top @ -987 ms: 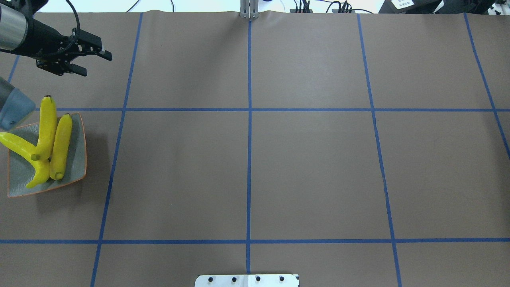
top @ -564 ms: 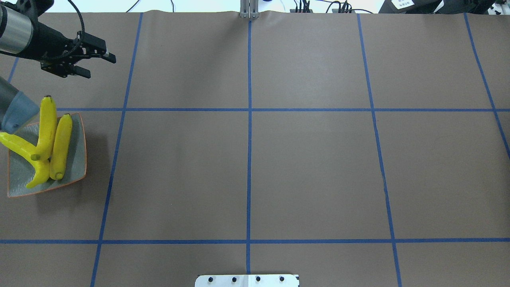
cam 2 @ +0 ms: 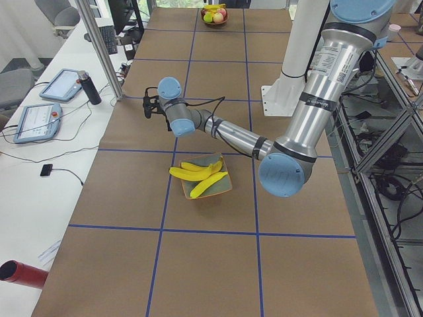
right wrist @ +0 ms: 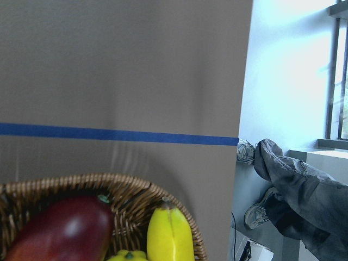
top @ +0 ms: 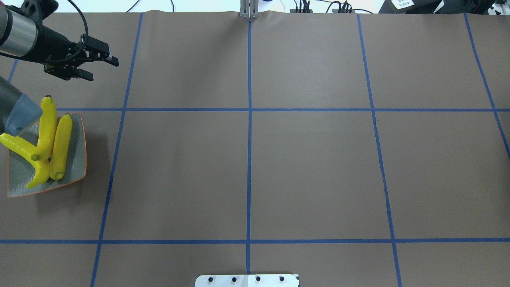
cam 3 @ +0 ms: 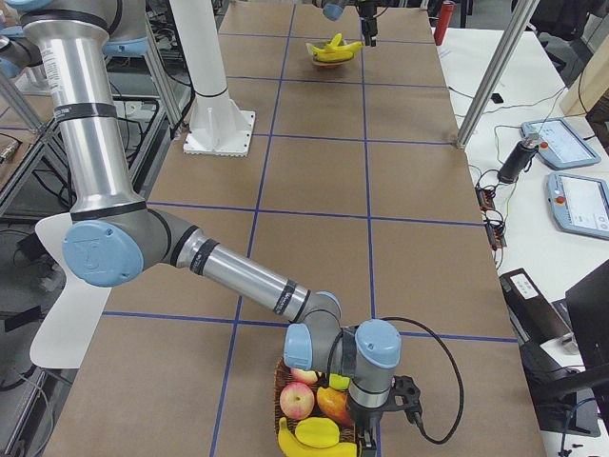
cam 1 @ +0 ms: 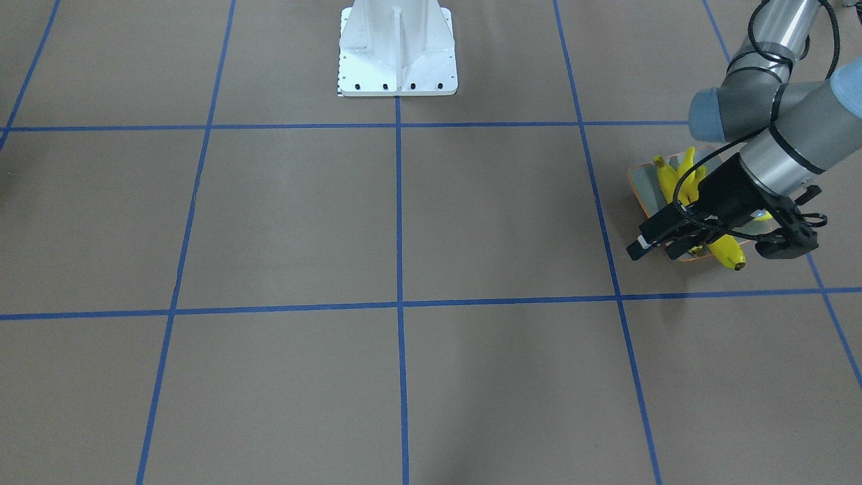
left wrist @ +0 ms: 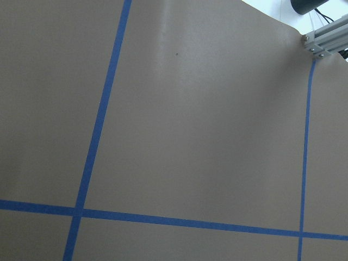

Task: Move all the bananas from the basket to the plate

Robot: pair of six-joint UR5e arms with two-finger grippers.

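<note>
Three bright yellow, slightly curved bananas (top: 61,145) lie on the small squarish grey-green plate with a thin orange-brown rim (top: 76,157), at the left edge of the overhead view, about halfway down. Two lie side by side pointing up the frame, and the longer one sticks out past the plate's upper rim. The third lies crosswise at the lower left, with the end of the longer one resting on it.

The black two-finger left gripper (top: 102,70) hangs in the upper left corner of that view over the brown paper-covered table with blue tape lines (top: 310,167). It is well apart from the plate, its fingers spread and nothing between them.

A fourth banana (right wrist: 169,234) sits in the round woven wicker basket (right wrist: 136,193), at the bottom of the right wrist view, just beside a dark red fruit (right wrist: 60,231). At the bottom centre of the right-side view the right gripper (cam 3: 371,430) hangs over this basket. Whether its fingers are apart or together cannot be told.

A person's legs in dark trousers (right wrist: 293,190) show at the right edge of the right wrist view.
</note>
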